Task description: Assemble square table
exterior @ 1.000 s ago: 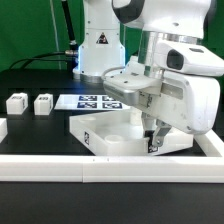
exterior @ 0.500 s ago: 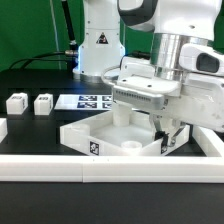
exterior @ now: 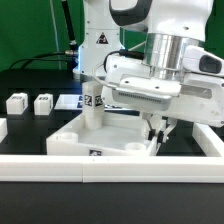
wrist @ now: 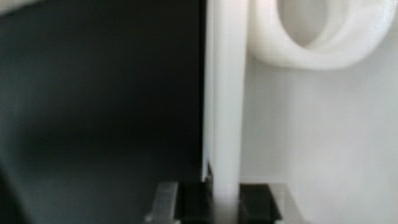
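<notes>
Pinching the white square tray (exterior: pixel 75 141) by its rim, claw (exterior: pixel 155 138) sits lower right. Two leg blocks (exterior: pixel 43 102) at left.

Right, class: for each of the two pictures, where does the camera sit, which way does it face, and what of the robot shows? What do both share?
Exterior view: off the arm, on the white rail side of the table, facing the robot's base across the tabletop and loose legs; shows the arm and fingers.
Wrist view: on the wrist, looking along the fingers at the tabletop's rim clamped between them; only the fingers show.
Shared: tabletop and fingers.
</notes>
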Controlling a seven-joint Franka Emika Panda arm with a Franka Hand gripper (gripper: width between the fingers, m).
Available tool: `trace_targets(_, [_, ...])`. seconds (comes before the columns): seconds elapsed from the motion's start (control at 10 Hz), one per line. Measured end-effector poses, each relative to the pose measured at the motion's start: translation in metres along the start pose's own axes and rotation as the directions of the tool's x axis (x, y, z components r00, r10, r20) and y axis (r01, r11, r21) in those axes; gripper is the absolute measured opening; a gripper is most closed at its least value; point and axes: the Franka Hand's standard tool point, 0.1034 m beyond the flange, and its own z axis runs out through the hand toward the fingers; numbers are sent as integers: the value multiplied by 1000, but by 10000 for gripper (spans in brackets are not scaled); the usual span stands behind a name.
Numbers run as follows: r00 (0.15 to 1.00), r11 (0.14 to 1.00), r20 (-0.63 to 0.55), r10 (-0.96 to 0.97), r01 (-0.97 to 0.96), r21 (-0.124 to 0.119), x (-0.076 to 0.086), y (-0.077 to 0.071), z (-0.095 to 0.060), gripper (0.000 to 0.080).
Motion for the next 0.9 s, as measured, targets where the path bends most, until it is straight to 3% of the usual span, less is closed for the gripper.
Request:
trace_targets(0.2, [975, 975, -33, -220, 221, 15, 5, 23, -6, 59])
trace_targets(0.4, [910, 911, -44, -412, 411, -29, 5, 25, -4, 62])
trace_targets(0.9, [924, 926, -52, -378, 377, -35, 8, 24, -4, 65])
